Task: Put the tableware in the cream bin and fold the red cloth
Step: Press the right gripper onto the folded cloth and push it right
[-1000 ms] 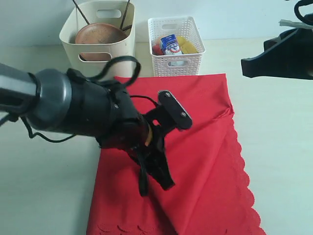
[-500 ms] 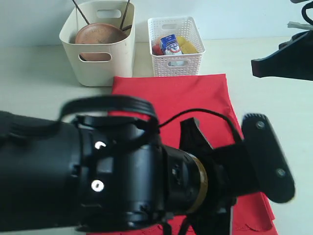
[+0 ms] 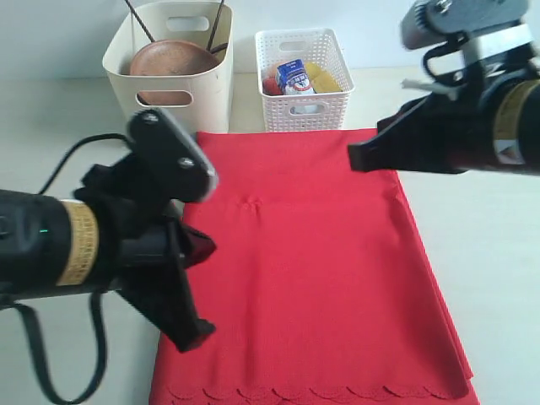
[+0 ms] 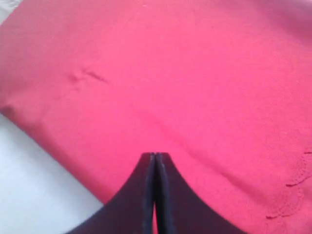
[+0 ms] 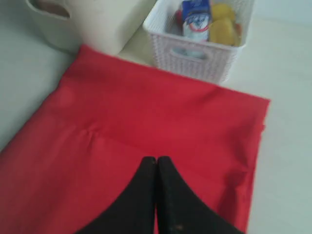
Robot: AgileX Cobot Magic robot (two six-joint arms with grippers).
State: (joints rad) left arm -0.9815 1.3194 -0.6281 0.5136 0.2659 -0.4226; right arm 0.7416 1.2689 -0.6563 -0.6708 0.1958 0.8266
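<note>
Exterior view: the red cloth (image 3: 321, 270) lies flat on the pale tabletop (image 3: 67, 118) as a neat rectangle. Its scalloped edge is on the near side, and stacked layers show along its right edge. Behind its far left corner stands the cream bin (image 3: 173, 105), holding a brown clay plate (image 3: 173, 59) propped on edge and thin dark chopsticks (image 3: 218, 25) that rise above the rim. Just beside the bin, the white lattice basket (image 3: 304, 110) carries a milk carton (image 3: 294, 76) and a yellow item (image 3: 325, 80). The left pincer (image 3: 196, 336) hangs at the cloth's left edge. The right pincer (image 3: 359, 159) points in above the cloth's far right corner. From this angle the jaws of neither can be read.

Left wrist view: the left pincer's jaws are pressed flat together with nothing between them, poised over red fabric. A strip of bare tabletop shows beside the cloth's straight edge, and a few scallops show at the frame's margin.

Right wrist view: the right pincer's jaws likewise meet tip to tip, empty, above the cloth. The far edge of the cloth lies close to the bin and the basket, and one corner shows doubled layers.
</note>
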